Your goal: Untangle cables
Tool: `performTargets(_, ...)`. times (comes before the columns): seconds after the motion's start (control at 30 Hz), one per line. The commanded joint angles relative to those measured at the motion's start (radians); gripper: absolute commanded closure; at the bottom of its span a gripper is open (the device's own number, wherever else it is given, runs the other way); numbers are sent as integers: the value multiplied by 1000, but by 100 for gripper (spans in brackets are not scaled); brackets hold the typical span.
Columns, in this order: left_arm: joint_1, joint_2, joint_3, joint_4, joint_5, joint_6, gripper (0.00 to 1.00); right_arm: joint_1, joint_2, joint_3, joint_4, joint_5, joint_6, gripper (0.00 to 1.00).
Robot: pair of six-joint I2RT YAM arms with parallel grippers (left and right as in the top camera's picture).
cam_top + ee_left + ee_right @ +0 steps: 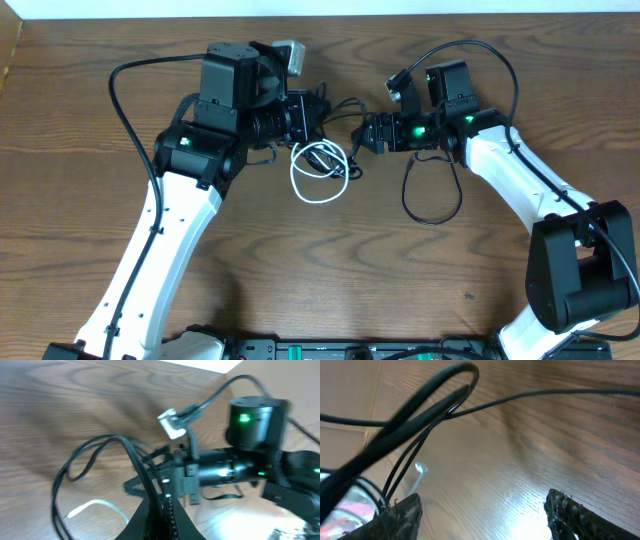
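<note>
A: Cables?
B: White cable (322, 170) coiled mid-bench, toward far edge; black cable (340, 107) strung just beyond.
A: Jaws?
B: Left gripper (312, 122) clamped on black cable — right gripper (365, 133) spread wide, gripping nothing.

Table (300, 280): wood-grain surface, satin sheen. White cable (318, 201): smooth, glossy sheath. Black cable (135, 462): smooth, matt sheath. Finger pads (580, 515): black, rough-textured.
</note>
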Motion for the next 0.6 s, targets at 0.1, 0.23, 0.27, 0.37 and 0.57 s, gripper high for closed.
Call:
performTargets(0.1, 59, 21, 16, 59, 164, -100, 92, 5, -24, -3, 41, -128, -12, 25)
performTargets(0.23, 129, 36, 16, 56, 165, -241, 93, -16, -24, -3, 30, -161, -82, 24)
performTargets(0.27, 149, 40, 16, 56, 172, -278, 92, -26, -24, -3, 24, -202, -124, 23)
performTargets(0.37, 176, 53, 16, 56, 180, -355, 93, -38, -24, -3, 18, -353, -244, 22)
performTargets(0.57, 205, 80, 15, 73, 179, -590, 92, -28, -25, -3, 18, -438, -323, 21)
